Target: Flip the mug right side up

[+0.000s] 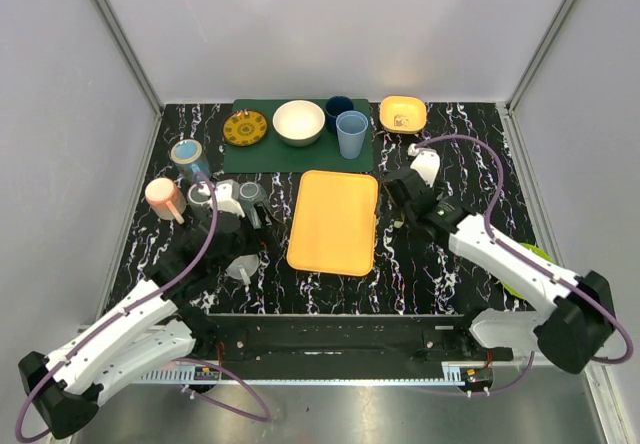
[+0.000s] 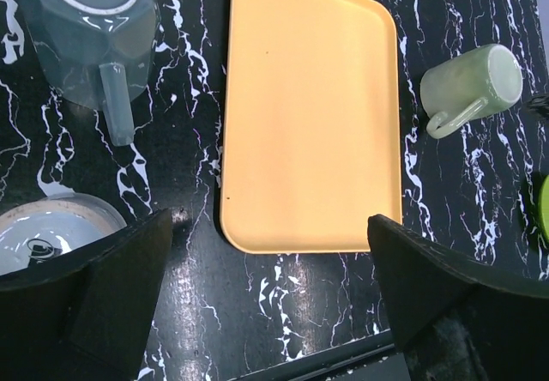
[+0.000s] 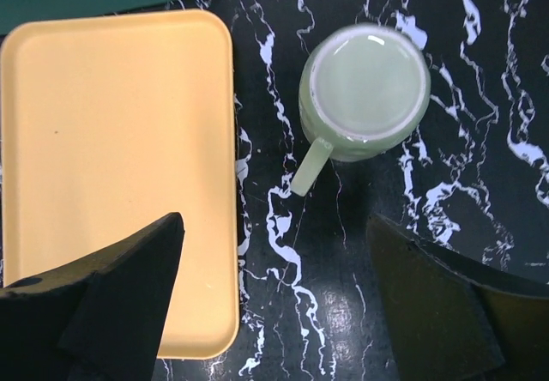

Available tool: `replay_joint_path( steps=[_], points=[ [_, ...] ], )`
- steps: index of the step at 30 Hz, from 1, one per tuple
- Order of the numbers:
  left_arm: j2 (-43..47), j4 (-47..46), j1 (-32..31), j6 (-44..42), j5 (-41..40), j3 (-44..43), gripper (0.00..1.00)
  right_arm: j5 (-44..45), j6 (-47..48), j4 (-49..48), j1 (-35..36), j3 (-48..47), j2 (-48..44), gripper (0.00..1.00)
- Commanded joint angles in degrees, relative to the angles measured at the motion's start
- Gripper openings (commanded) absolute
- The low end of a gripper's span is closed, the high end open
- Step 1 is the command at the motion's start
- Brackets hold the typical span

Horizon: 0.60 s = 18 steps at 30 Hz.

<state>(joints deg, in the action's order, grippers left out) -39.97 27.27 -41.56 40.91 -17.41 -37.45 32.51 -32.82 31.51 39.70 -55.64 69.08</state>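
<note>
The pale green mug [image 3: 364, 89] stands upside down on the black marble table, its flat base up and its handle pointing toward the orange tray. It also shows in the left wrist view [image 2: 473, 87] and in the top view [image 1: 427, 167]. My right gripper [image 3: 276, 226] is open and empty, hovering just short of the mug's handle, between mug and tray. My left gripper [image 2: 270, 226] is open and empty, left of the tray's near corner. A translucent grey mug [image 2: 86, 29] also stands base up beside it.
An orange tray [image 1: 333, 222] lies mid-table. A green mat [image 1: 300, 144] at the back holds a yellow patterned plate, white bowl, dark blue and light blue cups. A yellow bowl [image 1: 403, 114], pink cup [image 1: 163, 196], lidded cup [image 1: 187, 153] and clear mug [image 2: 51, 231] stand around.
</note>
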Motion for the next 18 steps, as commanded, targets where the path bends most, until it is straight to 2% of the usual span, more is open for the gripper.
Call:
replay_joint_path(
  steps=[1, 6, 10, 18],
  points=[
    [1.29, -1.17, 0.16, 4.09, 0.71, 0.8, 0.99, 2.91, -11.98, 3.3, -0.33, -3.07, 3.16, 0.91],
    [4.45, 0.33, 0.16, 4.53, -1.04, 0.36, 0.99, 3.35, -18.41, 3.38, -1.64, -2.55, 5.79, 0.84],
    [6.3, 1.12, 0.16, 4.53, -1.84, 0.36, 0.99, 1.5, -21.84, 4.18, -3.83, -1.93, 9.49, 0.84],
    [7.53, 1.91, 0.16, 5.41, -1.66, 1.07, 0.99, 0.89, -19.92, 2.6, -7.97, -3.33, 17.31, 0.78]
  ],
)
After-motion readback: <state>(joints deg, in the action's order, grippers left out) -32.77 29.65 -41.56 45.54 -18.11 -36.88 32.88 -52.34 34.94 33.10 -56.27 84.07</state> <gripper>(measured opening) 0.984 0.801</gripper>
